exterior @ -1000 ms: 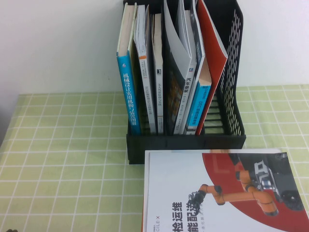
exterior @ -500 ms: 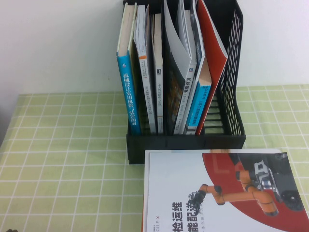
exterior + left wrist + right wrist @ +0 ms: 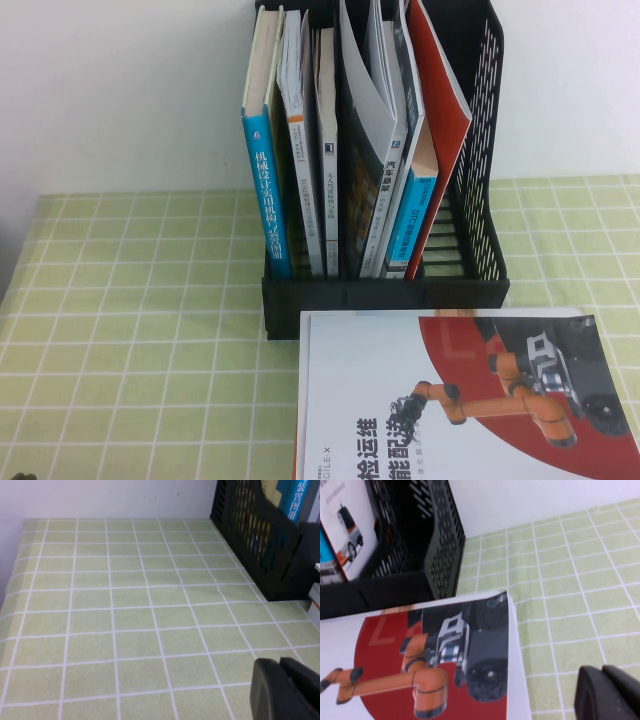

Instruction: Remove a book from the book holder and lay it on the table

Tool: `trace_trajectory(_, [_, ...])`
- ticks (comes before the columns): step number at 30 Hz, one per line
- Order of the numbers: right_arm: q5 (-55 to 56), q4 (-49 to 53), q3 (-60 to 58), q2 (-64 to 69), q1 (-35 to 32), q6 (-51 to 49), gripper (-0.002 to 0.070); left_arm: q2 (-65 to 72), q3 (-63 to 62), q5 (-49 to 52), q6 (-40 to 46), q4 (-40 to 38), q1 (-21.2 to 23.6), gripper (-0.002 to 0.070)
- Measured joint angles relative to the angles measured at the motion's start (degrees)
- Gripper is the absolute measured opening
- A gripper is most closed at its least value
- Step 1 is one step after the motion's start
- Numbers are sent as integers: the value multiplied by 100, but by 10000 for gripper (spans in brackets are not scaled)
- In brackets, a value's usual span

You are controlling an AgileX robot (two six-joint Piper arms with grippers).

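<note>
Red book (image 3: 443,95) upright in book holder (image 3: 480,120); left gripper (image 3: 286,689), right gripper (image 3: 609,692) low over table (image 3: 130,330), both closed, empty.

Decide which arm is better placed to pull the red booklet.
Right, probably: the thin red booklet stands in the black slotted rack's rightmost slot, nearest the right gripper. The left gripper hovers over checked cloth.

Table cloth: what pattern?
Light green table cloth with white grid lines; clearest in the left wrist view.
</note>
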State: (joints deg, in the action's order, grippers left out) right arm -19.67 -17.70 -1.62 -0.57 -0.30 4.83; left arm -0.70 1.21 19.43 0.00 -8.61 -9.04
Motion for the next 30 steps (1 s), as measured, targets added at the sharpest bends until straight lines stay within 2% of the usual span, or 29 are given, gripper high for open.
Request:
trace_trajectory(4, [405, 0, 0, 0, 0, 0, -1, 0, 9, -138, 0, 0, 0, -3])
trace_trajectory(7, [944, 0, 0, 0, 0, 0, -1, 0, 30, -624, 0, -13, 0, -3])
trace_trajectory(12, [1967, 0, 0, 0, 0, 88, -1, 0, 51, -2058, -204, -149, 0, -3])
trace_trajectory(16, [3191, -24, 0, 0, 0, 270, -2, 0, 51, -3478, -485, -213, 0, -3])
trace_trajectory(22, [5192, -100, 0, 0, 0, -32, -1, 0, 51, -5162, -1598, -353, 0, -3])
trace_trajectory(25, [5611, -107, 231, 0, 0, -384, -2, 0, 40, -6175, -1946, -376, 0, -3])
trace_trajectory(27, [5546, 51, 650, 0, 0, -517, -2, -5, -181, -6265, -2152, -400, 0, -3])
trace_trajectory(30, [5177, 771, 1431, 0, 0, -594, -2, -5, -1027, -5417, -2102, -293, 0, -3])
